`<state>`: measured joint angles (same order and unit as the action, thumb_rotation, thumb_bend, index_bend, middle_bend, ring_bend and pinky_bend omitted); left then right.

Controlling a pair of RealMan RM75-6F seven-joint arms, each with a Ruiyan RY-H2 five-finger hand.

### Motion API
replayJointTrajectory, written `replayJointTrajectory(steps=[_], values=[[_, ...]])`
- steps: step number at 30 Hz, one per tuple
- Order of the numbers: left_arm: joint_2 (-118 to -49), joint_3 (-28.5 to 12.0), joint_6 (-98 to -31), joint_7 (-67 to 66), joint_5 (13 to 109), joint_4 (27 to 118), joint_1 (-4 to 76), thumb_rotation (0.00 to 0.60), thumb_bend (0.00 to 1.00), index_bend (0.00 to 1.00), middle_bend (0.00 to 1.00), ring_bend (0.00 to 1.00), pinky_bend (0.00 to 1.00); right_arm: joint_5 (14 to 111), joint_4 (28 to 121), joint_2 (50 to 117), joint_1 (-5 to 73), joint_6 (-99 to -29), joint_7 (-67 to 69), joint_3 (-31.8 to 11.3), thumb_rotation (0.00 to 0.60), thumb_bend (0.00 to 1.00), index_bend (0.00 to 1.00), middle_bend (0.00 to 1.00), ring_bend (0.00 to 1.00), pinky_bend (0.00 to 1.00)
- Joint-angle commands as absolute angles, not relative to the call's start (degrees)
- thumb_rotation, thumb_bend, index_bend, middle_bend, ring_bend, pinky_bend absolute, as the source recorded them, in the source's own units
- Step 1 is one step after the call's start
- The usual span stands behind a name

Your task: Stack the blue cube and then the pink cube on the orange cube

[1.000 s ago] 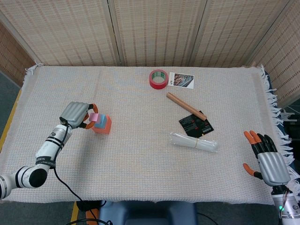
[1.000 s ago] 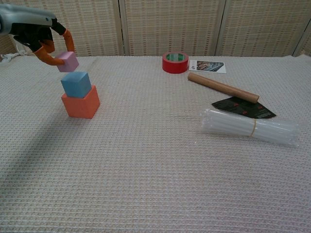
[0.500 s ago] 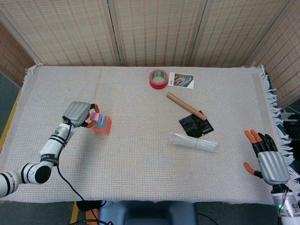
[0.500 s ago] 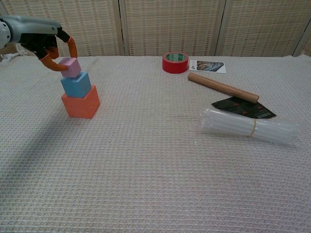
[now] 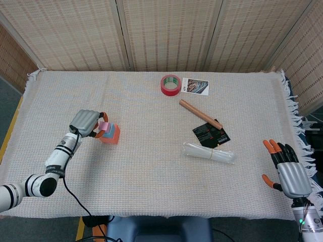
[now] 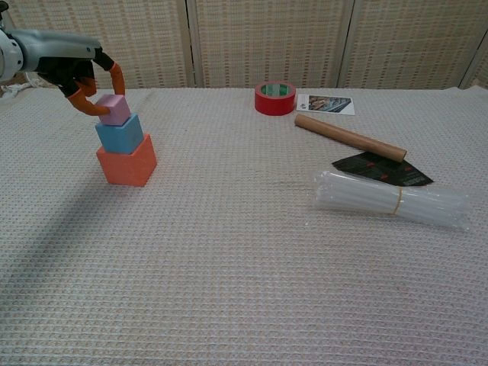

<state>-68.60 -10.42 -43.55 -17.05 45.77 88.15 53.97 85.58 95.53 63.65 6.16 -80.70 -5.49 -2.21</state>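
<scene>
The orange cube (image 6: 126,162) stands on the cloth at the left, and the blue cube (image 6: 120,133) sits on top of it. The pink cube (image 6: 114,109) rests on the blue cube, slightly toward its left side. My left hand (image 6: 70,67) reaches in from the left and still pinches the pink cube between the thumb and a curved finger. From the head view the same stack shows as the orange cube (image 5: 112,135), the blue cube (image 5: 108,131) and the pink cube (image 5: 105,125), with the left hand (image 5: 86,122) beside them. My right hand (image 5: 287,170) lies open at the table's right edge, holding nothing.
A red tape roll (image 5: 170,84) and a printed card (image 5: 195,86) lie at the back. A brown tube (image 5: 200,114), a black packet (image 5: 211,134) and a clear plastic bundle (image 5: 208,152) lie right of centre. Woven screens stand behind the table.
My left hand has brought the pink cube down and slightly right, from above the stack onto the blue cube. The right hand has stayed still.
</scene>
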Motion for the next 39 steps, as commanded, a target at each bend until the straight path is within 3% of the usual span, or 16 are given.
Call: replayJointTrajectory(steps=[1, 13, 23, 26, 30, 31, 32, 34, 35, 37, 39], values=[[-68.7, -10.3, -43.6, -17.2, 45.7, 88.1, 54.0, 0.600, 0.35, 0.46, 1.00, 1.00, 1.00, 85.6, 95.5, 63.6, 6.2, -80.7, -5.5, -2.2, 0.600, 0.15, 0.00, 0.00, 0.00, 0.00], [-68.7, -10.1, -44.4, -16.5, 46.1, 88.6, 54.0, 0.600, 0.35, 0.26, 1.00, 1.00, 1.00, 85.4, 95.8, 63.5, 6.2, -80.6, -5.8, -2.2, 0.600, 0.15, 0.00, 0.00, 0.00, 0.00], [-66.9, -9.4, -46.3, -16.3, 48.8, 92.1, 52.7, 0.600, 0.35, 0.18, 1.00, 1.00, 1.00, 85.4, 96.0, 63.4, 6.1, -80.7, -5.9, -2.2, 0.600, 0.15, 0.00, 0.00, 0.00, 0.00], [-64.9, -8.0, -49.2, -16.0, 51.8, 95.5, 50.2, 0.600, 0.35, 0.16, 1.00, 1.00, 1.00, 85.6, 96.1, 63.3, 6.1, -80.7, -5.9, -2.1, 0.600, 0.15, 0.00, 0.00, 0.00, 0.00], [-62.1, -4.2, -59.4, -10.9, 61.0, 100.0, 41.0, 0.600, 0.35, 0.14, 0.99, 0.98, 1.00, 86.4, 96.4, 63.0, 5.8, -81.4, -5.4, -1.8, 0.600, 0.15, 0.00, 0.00, 0.00, 0.00], [-61.6, -2.8, -62.2, -9.1, 63.7, 100.3, 38.3, 0.600, 0.35, 0.13, 0.93, 0.92, 0.99, 86.6, 96.4, 63.0, 5.7, -81.6, -5.3, -1.7, 0.600, 0.15, 0.00, 0.00, 0.00, 0.00], [-61.4, -1.3, -65.3, -7.3, 66.4, 100.1, 35.5, 0.600, 0.35, 0.12, 0.79, 0.79, 0.94, 86.9, 96.5, 62.9, 5.6, -81.8, -5.3, -1.6, 0.600, 0.15, 0.00, 0.00, 0.00, 0.00], [-61.9, 1.8, -73.6, -4.2, 71.4, 98.0, 28.7, 0.600, 0.35, 0.09, 0.37, 0.39, 0.63, 87.6, 96.5, 63.1, 5.5, -82.0, -5.6, -1.3, 0.600, 0.15, 0.00, 0.00, 0.00, 0.00], [-63.3, 2.9, -79.5, -2.6, 73.9, 96.2, 24.7, 0.600, 0.35, 0.09, 0.24, 0.25, 0.49, 88.0, 96.5, 63.2, 5.5, -82.0, -5.8, -1.0, 0.600, 0.16, 0.00, 0.00, 0.00, 0.00], [-66.1, 4.6, -87.8, 0.0, 77.7, 93.0, 18.9, 0.600, 0.35, 0.08, 0.10, 0.08, 0.27, 88.6, 96.6, 63.4, 5.4, -82.1, -6.2, -0.7, 0.600, 0.15, 0.00, 0.00, 0.00, 0.00], [-69.0, 6.1, -94.1, 1.5, 80.9, 89.5, 14.3, 0.600, 0.35, 0.09, 0.07, 0.02, 0.19, 89.0, 96.8, 63.6, 5.2, -82.4, -6.6, -0.4, 0.600, 0.15, 0.00, 0.00, 0.00, 0.00]])
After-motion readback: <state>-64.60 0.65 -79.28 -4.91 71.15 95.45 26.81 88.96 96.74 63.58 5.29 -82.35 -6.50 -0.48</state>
